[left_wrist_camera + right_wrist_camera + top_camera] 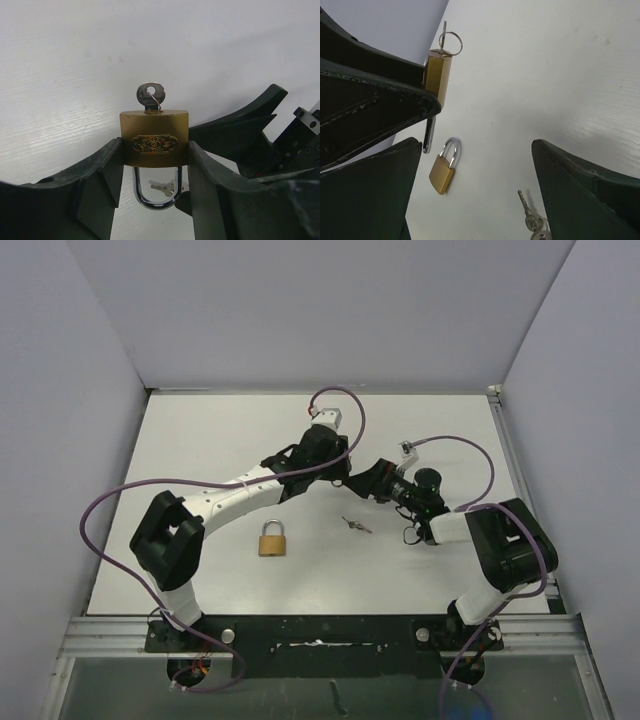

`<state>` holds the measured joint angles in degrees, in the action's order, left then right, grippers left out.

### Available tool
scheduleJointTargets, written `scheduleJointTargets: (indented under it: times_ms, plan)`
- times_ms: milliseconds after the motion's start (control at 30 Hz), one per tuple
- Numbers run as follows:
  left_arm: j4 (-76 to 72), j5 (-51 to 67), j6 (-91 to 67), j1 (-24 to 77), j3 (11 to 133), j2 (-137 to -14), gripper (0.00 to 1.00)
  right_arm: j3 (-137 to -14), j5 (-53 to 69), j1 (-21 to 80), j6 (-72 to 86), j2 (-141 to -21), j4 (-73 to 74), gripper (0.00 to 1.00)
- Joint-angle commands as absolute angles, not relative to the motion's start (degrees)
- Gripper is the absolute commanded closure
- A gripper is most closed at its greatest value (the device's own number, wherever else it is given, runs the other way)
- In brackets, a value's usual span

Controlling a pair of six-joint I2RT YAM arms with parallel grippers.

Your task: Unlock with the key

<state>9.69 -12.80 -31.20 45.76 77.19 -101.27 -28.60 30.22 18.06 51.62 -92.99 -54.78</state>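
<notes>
Now, the key [150,96] sits in the keyway of the brass padlock [154,137]. Its round bow sticks out of the body's end, and both legs of the shackle [156,192] are seated, so the lock looks unopened. The left claw [155,155] is clamped on the padlock's narrow sides and holds it off the table [545,75].

The right claw [477,150] is spread wide and empty, close by. The turn should go best if its fingers pinch the bow flat on both faces and rotate about the key's own axis, neither pulling outward nor levering sideways. The left clamp must stay firm, or the body may twist with the key.

A second padlock [443,170] and spare keys [532,220] lie on the table below, not needed.
</notes>
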Motion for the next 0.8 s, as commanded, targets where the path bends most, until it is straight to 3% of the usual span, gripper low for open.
scheduleJointTargets:
  times_ms: [0,767]
  plan:
    - [4.8,-11.7,-32.5,45.6,80.8,-100.0,1.00,-29.9,29.7,18.4,52.2,-93.7,-60.1,0.02]
    - [2.2,-10.9,-34.5,44.6,77.0,-93.0,1.00,-31.1,29.3,17.3,53.5,-98.9,-62.6,0.02]
